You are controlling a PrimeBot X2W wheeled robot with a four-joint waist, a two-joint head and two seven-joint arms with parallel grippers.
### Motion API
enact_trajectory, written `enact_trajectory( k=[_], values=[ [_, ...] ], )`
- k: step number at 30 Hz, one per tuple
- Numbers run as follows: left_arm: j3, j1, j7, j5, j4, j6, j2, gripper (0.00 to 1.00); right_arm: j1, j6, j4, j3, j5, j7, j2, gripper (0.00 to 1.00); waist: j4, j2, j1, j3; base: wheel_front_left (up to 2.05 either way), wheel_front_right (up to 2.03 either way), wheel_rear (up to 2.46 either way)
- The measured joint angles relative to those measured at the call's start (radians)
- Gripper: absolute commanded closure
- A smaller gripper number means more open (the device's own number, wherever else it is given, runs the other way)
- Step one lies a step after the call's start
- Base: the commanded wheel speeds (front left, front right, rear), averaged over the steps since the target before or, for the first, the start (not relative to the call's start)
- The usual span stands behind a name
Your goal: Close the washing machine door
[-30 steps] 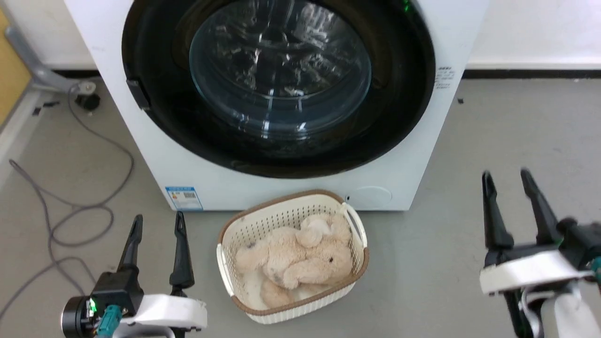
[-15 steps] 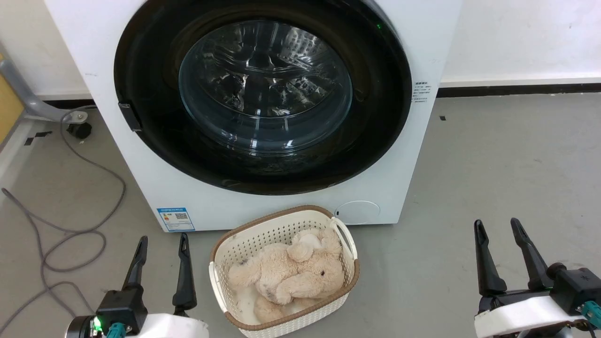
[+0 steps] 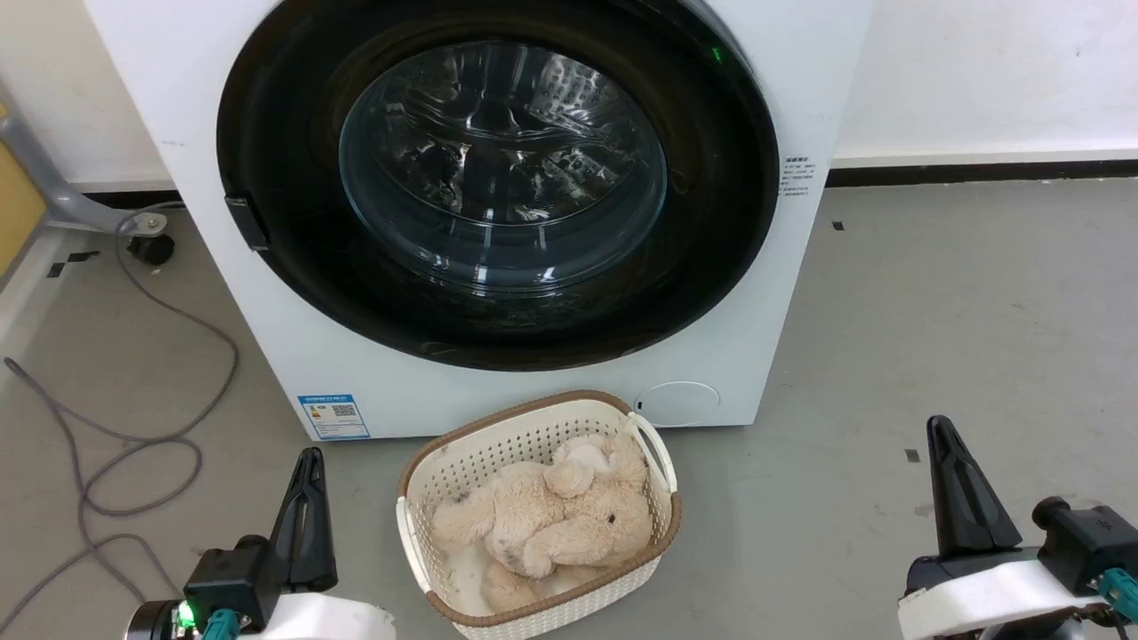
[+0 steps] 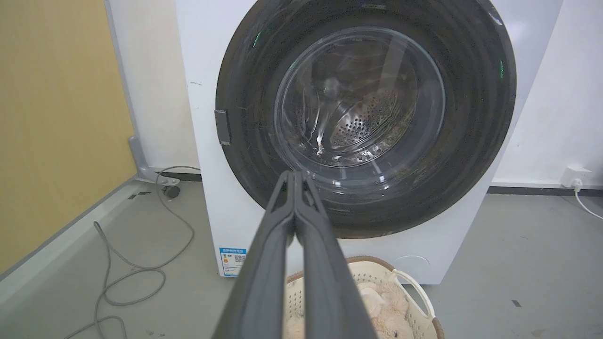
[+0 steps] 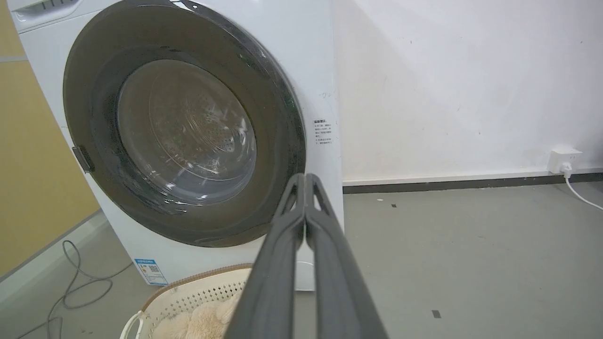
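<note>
1 left gripper [image 3: 310,459], 1 right gripper [image 3: 941,428], 1 washing machine door [image 3: 711,222], 1 basket [image 3: 532,412].

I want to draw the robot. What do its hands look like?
The left tool and right tool each have two long dark grey pointed fingers on a black block, a white shell and a teal plug. The left has a green light.

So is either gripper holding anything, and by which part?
Nothing is held: left gripper and right gripper are both shut empty, apart from the glossy black round door.
</note>
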Motion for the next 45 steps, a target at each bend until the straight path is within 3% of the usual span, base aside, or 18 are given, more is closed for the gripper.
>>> enact_trajectory(
  k=[45],
  values=[
    [-0.001,-0.005,0.097,0.043,-0.019,-0.018,0.000,1.00,0.000,0.000,-0.043,0.025,-0.063,0.100,0.000,1.00,0.053,0.0000,0.0001,0.006,0.00,0.00,0.00]
  ],
)
